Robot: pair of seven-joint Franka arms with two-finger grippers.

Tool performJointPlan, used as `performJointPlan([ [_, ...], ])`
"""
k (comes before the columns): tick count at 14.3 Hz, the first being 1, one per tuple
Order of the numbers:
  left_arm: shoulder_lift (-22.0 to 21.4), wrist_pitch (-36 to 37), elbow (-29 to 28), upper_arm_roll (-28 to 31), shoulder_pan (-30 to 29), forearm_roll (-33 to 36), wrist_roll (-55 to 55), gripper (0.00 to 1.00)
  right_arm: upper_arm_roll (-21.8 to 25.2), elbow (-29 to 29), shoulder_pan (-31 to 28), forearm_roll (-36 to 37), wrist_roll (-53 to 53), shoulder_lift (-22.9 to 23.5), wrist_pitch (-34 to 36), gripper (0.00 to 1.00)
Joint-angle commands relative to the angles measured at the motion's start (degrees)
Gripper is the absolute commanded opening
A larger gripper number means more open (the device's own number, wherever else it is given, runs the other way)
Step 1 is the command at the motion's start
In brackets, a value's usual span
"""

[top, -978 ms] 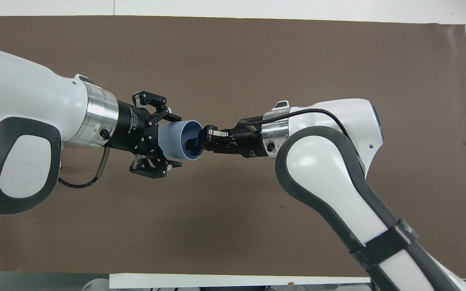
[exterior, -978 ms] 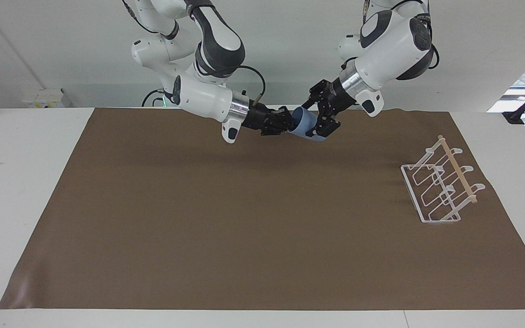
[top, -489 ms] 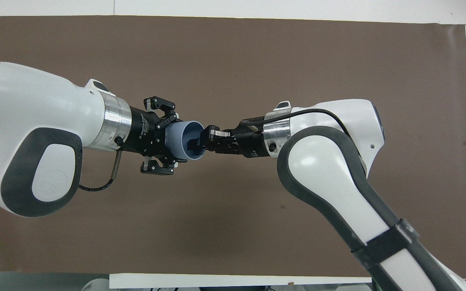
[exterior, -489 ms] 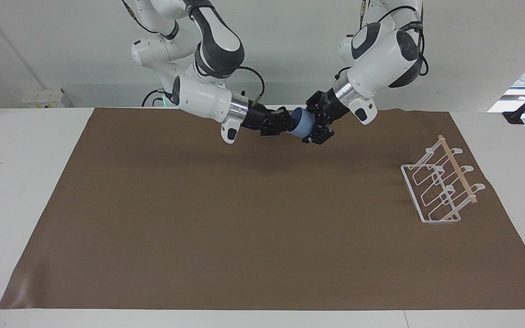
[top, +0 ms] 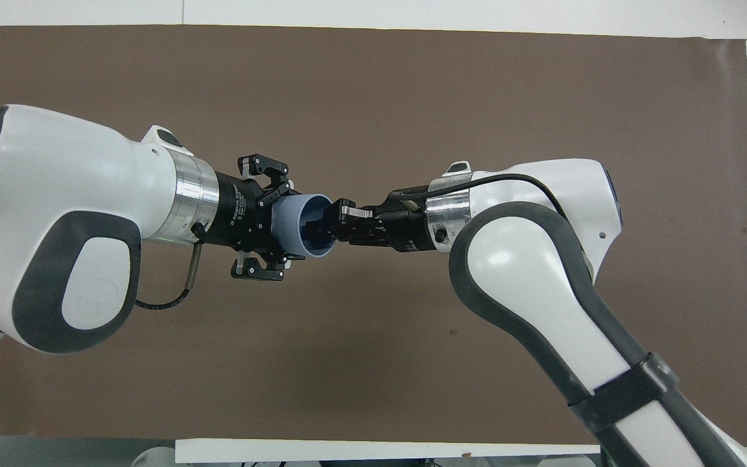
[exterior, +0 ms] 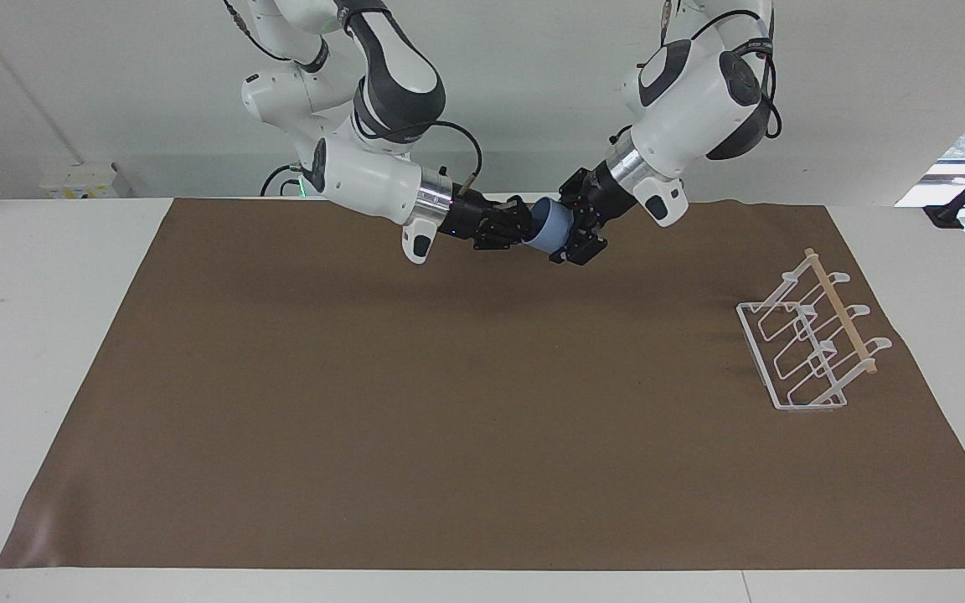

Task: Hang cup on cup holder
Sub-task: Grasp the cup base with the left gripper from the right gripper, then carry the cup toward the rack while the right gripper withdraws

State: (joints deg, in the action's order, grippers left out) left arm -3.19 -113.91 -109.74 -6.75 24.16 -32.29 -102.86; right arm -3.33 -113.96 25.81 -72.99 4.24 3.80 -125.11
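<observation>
The light blue cup (exterior: 551,226) (top: 302,224) hangs on its side in the air over the middle of the mat, between both grippers. My left gripper (exterior: 568,228) (top: 286,224) is shut around the cup's closed end. My right gripper (exterior: 524,226) (top: 334,222) pinches the rim of the open mouth, with one finger inside the cup and one outside. The white wire cup holder (exterior: 809,343), with its thin wooden rod on top, stands on the mat toward the left arm's end of the table. It is hidden under the left arm in the overhead view.
A brown mat (exterior: 449,419) (top: 412,97) covers most of the white table (exterior: 47,335). Both arms reach in high over the middle of the mat.
My left gripper's fingers, spread wide around the cup one second ago, have closed on it. The cup and both grippers have drifted slightly toward the right arm's end.
</observation>
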Motion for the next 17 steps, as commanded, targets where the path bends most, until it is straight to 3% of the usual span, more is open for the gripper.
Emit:
performJointPlan([
  [1,-0.85,-0.53,-0.83,0.6,1.07,-0.14,0.11,0.0,-0.63,0.67,-0.58,-1.01,-0.64,-0.37,-0.93,0.99],
  [4,-0.85,-1.05,-1.0,0.86,-0.59,-0.14,0.47,0.0,-0.02,1.37,-2.33,1.96,-0.55,-1.24,-0.31,0.99],
  [9,-0.76,1.84,-1.18,0.95,-8.06,1.95,7.29,0.0,-0.01,1.46,-12.78,16.46,-0.46,-5.11,1.7,0.99],
  [11,-0.76,4.56,-1.09,0.78,-8.77,18.68,21.31,0.0,-0.01,1.46,-17.44,22.51,-0.37,-6.17,3.46,0.99],
  [13,0.11,4.57,-0.31,1.3,-11.04,22.26,29.96,0.0,-0.01,1.37,-20.26,31.38,-0.02,-6.26,3.82,0.99],
  [17,3.0,1.5,-0.65,0.95,-8.62,47.16,31.14,0.0,0.07,3.03,-23.78,53.68,0.24,-6.52,8.28,0.99],
])
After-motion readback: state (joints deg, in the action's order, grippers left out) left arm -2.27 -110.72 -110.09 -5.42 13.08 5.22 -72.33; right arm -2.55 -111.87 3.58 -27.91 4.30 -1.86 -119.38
